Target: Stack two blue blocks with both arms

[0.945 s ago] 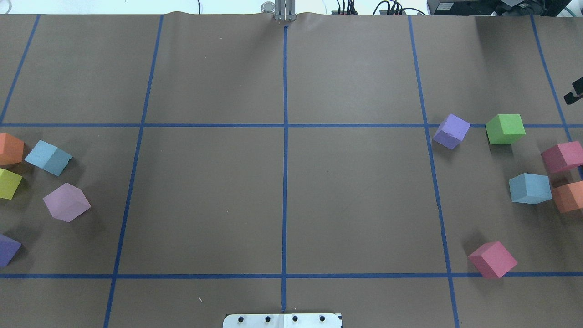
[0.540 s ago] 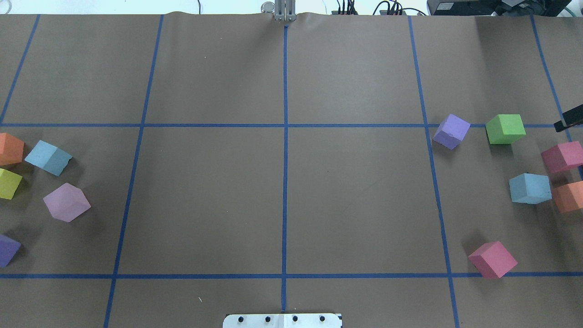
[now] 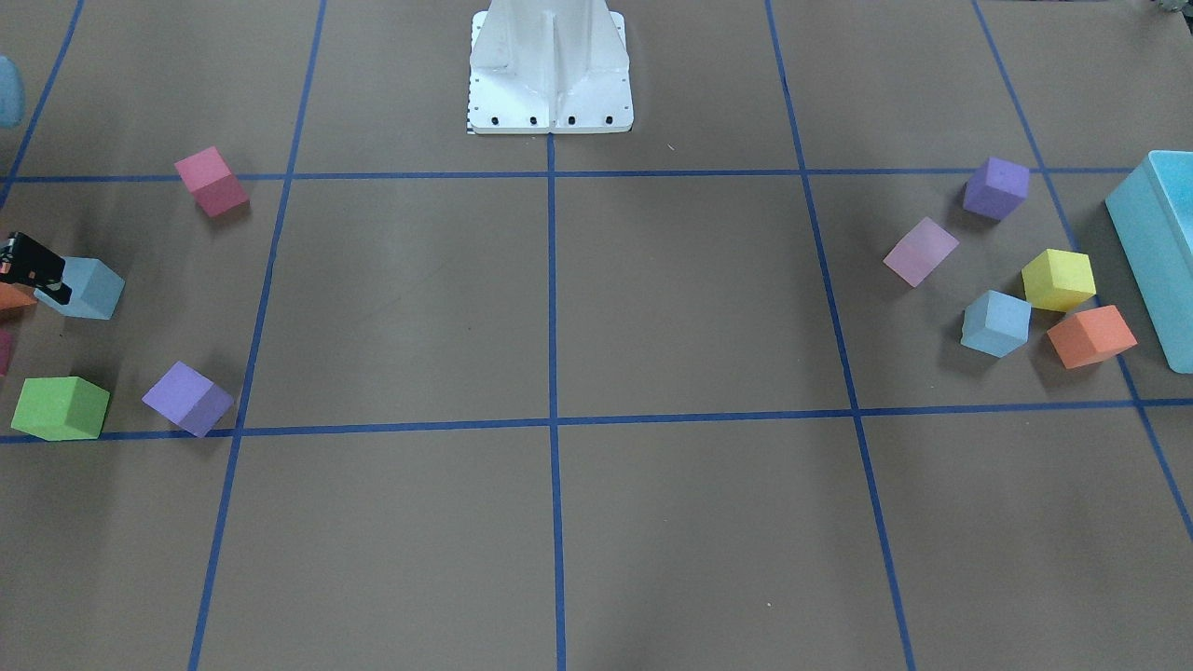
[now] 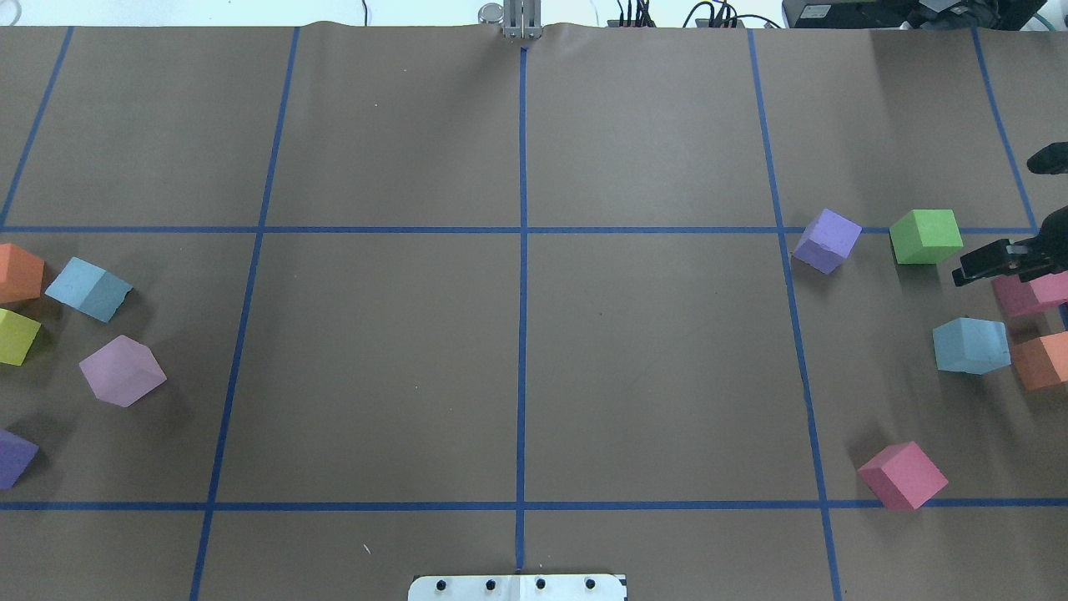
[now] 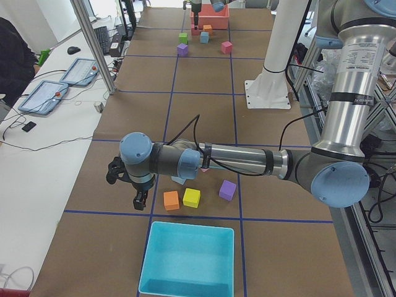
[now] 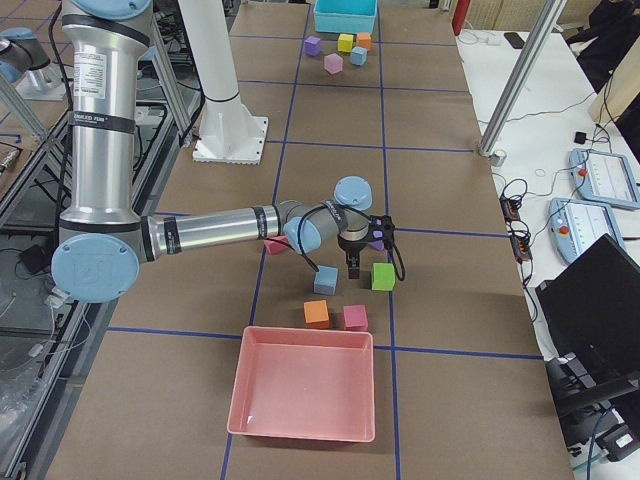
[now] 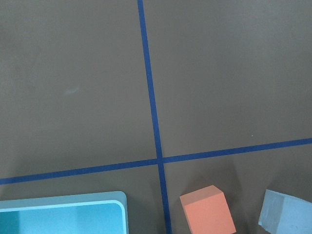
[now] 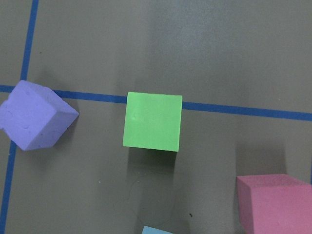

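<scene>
One blue block (image 4: pixel 88 288) lies at the table's left among other cubes. It also shows in the front view (image 3: pixel 995 322) and in the left wrist view (image 7: pixel 285 217). The other blue block (image 4: pixel 970 345) lies at the far right, also seen in the front view (image 3: pixel 89 287) and the right-side view (image 6: pixel 325 280). My right gripper (image 4: pixel 1005 215) hovers open and empty just beyond this block, one finger (image 3: pixel 42 272) next to it. My left gripper (image 5: pixel 127 185) hangs past the orange cube (image 5: pixel 171 200); it is open and empty.
On the right: green cube (image 4: pixel 924 236), purple cube (image 4: pixel 826 240), pink cubes (image 4: pixel 903 476) (image 4: pixel 1039 292), orange cube (image 4: pixel 1043 361), pink tray (image 6: pixel 303 395). On the left: lilac (image 4: pixel 123 371), yellow (image 4: pixel 17 336) and orange (image 4: pixel 18 273) cubes, turquoise bin (image 3: pixel 1160 252).
My right gripper has come in from the right edge and moved left and nearer, to above the pink cube beside the right blue block. No block has moved.
</scene>
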Action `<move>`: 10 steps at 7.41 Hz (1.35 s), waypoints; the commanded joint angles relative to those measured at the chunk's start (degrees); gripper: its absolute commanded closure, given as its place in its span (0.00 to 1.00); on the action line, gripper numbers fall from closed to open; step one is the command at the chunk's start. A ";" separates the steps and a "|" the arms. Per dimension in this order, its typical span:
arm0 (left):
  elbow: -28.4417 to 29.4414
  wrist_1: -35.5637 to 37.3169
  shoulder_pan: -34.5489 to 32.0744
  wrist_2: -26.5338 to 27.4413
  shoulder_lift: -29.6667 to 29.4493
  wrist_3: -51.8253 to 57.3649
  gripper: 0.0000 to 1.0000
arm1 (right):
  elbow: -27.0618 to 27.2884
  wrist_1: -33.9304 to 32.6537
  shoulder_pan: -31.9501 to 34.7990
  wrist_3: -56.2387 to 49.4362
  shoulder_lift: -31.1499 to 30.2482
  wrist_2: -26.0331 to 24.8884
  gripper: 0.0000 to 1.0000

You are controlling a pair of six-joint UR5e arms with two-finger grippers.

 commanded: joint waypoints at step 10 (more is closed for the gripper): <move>-0.23 -0.61 -0.09 0.00 0.09 0.00 0.02 | 0.04 -0.07 -3.90 3.48 -4.81 -1.15 0.00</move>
